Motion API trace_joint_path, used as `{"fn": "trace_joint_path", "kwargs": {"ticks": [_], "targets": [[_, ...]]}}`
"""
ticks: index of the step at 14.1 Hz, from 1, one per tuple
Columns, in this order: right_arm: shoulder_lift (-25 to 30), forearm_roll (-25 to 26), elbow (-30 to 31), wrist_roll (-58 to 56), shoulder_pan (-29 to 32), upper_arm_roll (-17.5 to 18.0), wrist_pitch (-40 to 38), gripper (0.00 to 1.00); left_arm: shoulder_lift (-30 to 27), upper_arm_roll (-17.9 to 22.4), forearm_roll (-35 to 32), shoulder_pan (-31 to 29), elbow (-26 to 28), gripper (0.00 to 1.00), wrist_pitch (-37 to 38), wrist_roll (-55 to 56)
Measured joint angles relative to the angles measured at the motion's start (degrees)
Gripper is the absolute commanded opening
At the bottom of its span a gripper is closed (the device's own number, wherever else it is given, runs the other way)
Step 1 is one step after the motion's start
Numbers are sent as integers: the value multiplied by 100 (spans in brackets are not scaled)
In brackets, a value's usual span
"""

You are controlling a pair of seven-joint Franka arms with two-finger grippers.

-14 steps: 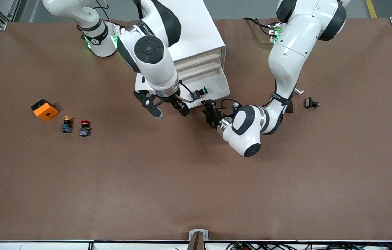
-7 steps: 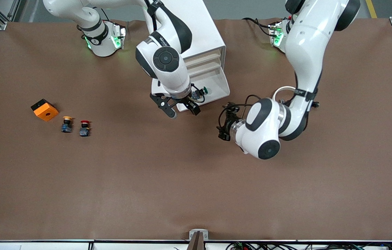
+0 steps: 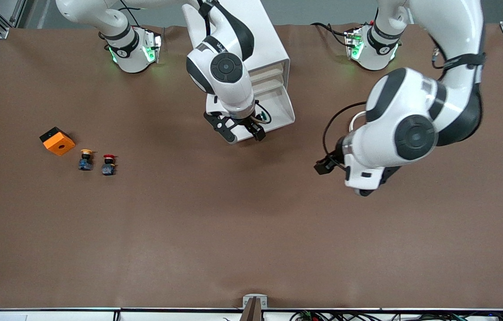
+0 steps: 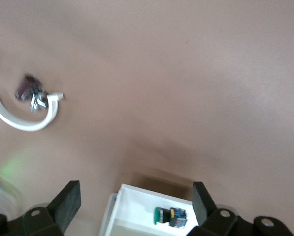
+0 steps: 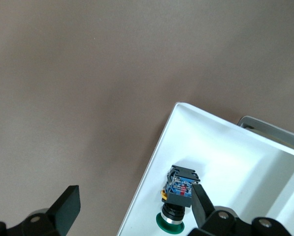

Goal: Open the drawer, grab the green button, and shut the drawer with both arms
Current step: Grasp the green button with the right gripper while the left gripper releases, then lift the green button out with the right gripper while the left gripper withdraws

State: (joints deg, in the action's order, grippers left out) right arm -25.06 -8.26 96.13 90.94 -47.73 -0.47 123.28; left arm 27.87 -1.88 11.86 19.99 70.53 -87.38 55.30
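The white drawer [image 3: 283, 108] stands pulled out of the white cabinet [image 3: 265, 40]. The button [image 5: 179, 199], green cap on a black and blue body, lies on its side in the drawer [image 5: 225, 152]; my right hand partly hides it in the front view. My right gripper [image 3: 243, 133] hangs open over the drawer's front rim. In the right wrist view the right gripper [image 5: 134, 196] has one finger by the button's body and the other over bare table. My left gripper [image 3: 325, 164] is open and empty, raised over the table beside the drawer. Between its fingers, the left gripper [image 4: 134, 191], I see the drawer [image 4: 137, 196] and button [image 4: 169, 215] below.
An orange block [image 3: 57, 141], a yellow-capped button [image 3: 85, 159] and a red-capped button [image 3: 109, 164] sit toward the right arm's end of the table. A white curved piece [image 4: 18, 118] with a small dark part [image 4: 29, 90] lies on the brown mat.
My left gripper opened wider, left the drawer's front and rose away toward its own end of the table. My right gripper moved from beside the drawer to over its front rim, by the button.
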Motion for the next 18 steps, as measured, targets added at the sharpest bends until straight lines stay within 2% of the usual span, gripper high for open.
{"fn": "trace_joint_path", "kwargs": {"ticks": [5, 11, 15, 16, 17, 18], "targets": [[-19, -1, 199, 215, -91, 1, 71, 100, -173, -21, -1243, -51, 46, 100, 9, -1707], [-366, -3, 242, 274, -424, 1, 63, 100, -409, -11, -1420, -369, 60, 100, -271, -3161], [-471, -3, 243, 273, -544, 2, 63, 100, -532, -11, -1420, -719, 162, 100, -317, -3484], [-509, -3, 243, 272, -572, 1, 64, 92, -612, -13, -1420, -824, 274, 100, -328, -3494], [-548, -3, 244, 272, -598, 1, 69, 66, -733, -13, -1420, -943, 442, 100, -391, -3505], [-577, -3, 244, 269, -615, 1, 77, 54, -887, -12, -1420, -1051, 654, 100, -513, -3551]]}}
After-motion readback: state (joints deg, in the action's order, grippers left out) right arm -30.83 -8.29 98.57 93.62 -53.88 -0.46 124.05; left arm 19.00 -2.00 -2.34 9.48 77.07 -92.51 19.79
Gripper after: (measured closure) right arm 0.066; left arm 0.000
